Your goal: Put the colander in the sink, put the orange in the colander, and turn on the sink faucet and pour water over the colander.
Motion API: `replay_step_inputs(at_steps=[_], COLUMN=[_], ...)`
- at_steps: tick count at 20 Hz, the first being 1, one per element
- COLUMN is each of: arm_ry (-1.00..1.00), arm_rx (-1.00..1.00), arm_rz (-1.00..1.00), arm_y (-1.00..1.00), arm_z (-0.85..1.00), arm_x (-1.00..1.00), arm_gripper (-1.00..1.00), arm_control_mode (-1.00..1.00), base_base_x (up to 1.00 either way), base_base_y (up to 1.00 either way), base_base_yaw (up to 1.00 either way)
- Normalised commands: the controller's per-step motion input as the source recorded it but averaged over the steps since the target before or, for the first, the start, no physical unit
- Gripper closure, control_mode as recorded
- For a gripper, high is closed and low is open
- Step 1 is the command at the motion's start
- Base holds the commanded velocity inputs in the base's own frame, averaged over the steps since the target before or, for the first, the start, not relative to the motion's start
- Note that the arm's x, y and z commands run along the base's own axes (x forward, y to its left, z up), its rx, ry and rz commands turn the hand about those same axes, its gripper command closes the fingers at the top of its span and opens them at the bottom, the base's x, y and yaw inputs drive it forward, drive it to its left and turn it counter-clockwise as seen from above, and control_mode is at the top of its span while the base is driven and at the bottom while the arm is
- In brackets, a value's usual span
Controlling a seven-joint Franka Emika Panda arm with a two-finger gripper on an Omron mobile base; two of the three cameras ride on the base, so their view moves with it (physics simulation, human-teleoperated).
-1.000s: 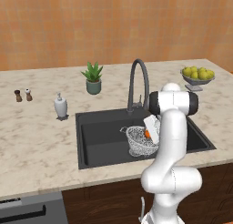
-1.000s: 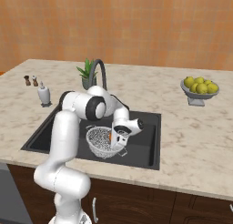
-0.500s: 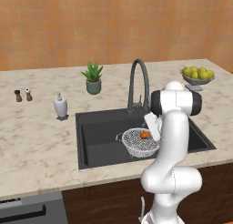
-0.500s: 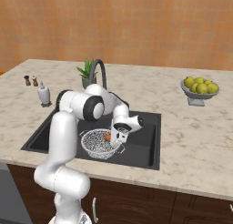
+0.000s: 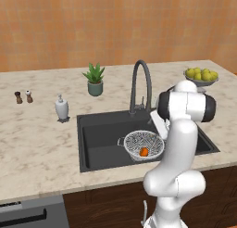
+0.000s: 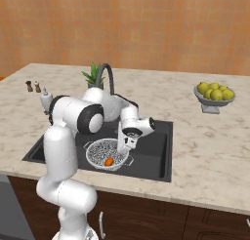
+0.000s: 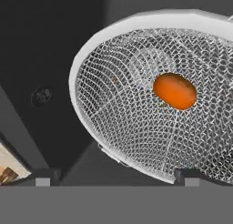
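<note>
Your inventory, all placed relative to the sink [image 5: 99, 132]:

- Colander [image 5: 144, 145]: sits inside the sink, toward its front edge.
- Orange [image 5: 144, 152]: lies in the colander's mesh, on the front side of its bowl; you also see it in the hand view [image 7: 174, 90].
- Sink faucet [image 5: 140, 85]: rises from the counter just behind the sink, spout arched out over the basin.
- Gripper [image 6: 125, 145]: hangs over the sink at the colander's rim. Its 2 fingertips [image 7: 43, 177] stand wide apart and hold nothing.
- Drain [image 7: 41, 96]: in the sink floor, beside the colander.
- Soap dispenser [image 5: 61, 108]: on the counter left of the sink.
- Potted plant [image 5: 95, 79]: behind the sink.
- Fruit bowl [image 5: 201, 77]: on the counter far right of the sink.
</note>
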Motion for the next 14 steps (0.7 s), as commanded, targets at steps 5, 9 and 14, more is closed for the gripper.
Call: replay_step_inputs(at_steps=[5, 9, 14], arm_ry=[-0.2, -0.23, -0.08], arm_rx=[0.03, 0.1, 0.31], arm_rz=[-0.06, -0.15, -0.2], arm_y=[0.0, 0.0, 0.0], arm_z=[0.69, 0.53, 0.55], arm_x=[-0.55, -0.28, -0.02], arm_gripper=[-1.0, -1.0, -1.0], arm_control_mode=[-1.0, -1.0, -1.0], base_base_x=[0.0, 0.0, 0.0], base_base_y=[0.0, 0.0, 0.0], base_base_yaw=[0.0, 0.0, 0.0])
